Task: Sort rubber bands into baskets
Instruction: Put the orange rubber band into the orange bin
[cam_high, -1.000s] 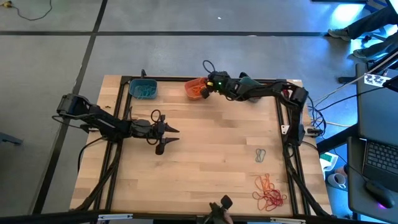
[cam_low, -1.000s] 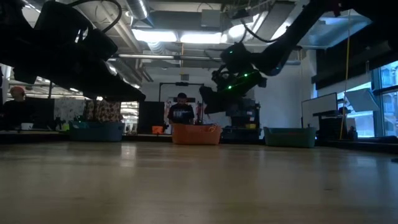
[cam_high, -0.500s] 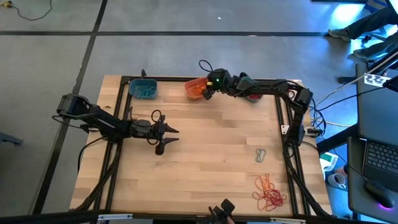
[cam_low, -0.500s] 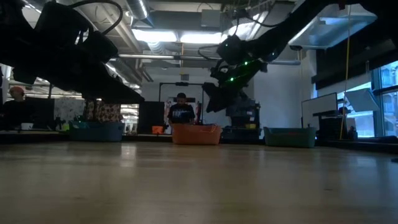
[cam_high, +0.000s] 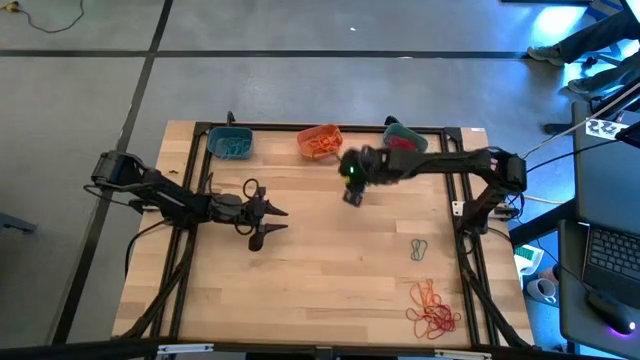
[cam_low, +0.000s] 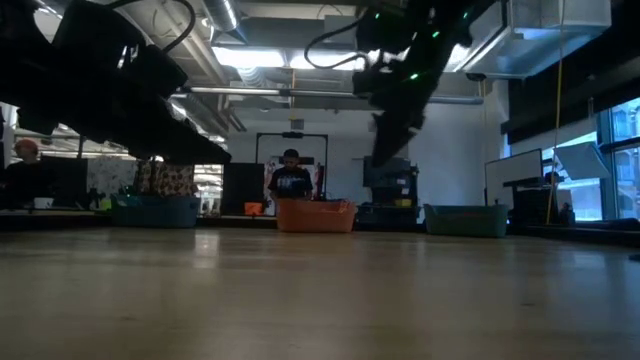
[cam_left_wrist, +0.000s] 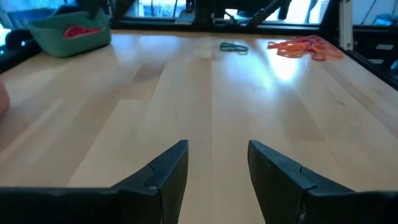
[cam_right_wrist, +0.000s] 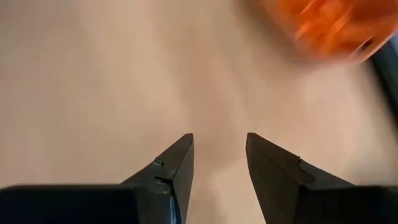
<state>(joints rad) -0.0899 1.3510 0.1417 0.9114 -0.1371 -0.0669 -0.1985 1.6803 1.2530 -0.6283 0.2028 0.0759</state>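
Three baskets stand along the far edge: a teal-blue one (cam_high: 230, 143), an orange one (cam_high: 320, 140) holding orange bands, and a teal one (cam_high: 403, 137) holding red bands. A grey-teal rubber band (cam_high: 419, 249) and a pile of red and orange bands (cam_high: 432, 308) lie on the wood near the right front corner. My right gripper (cam_right_wrist: 219, 152) hangs open and empty above bare table, just nearer than the orange basket (cam_right_wrist: 329, 25). My left gripper (cam_left_wrist: 217, 168) waits open and empty over the left half of the table (cam_high: 268, 222).
A black frame (cam_high: 460, 200) runs along the table's far, left and right sides. Bare wood (cam_high: 330, 270) fills the middle. In the low view a person (cam_low: 291, 180) is in the room behind the orange basket (cam_low: 315, 215).
My right gripper has left the spot above the orange basket, moving toward the table's near edge and rising, and it now tips more steeply down. The baskets and bands have stayed where they were.
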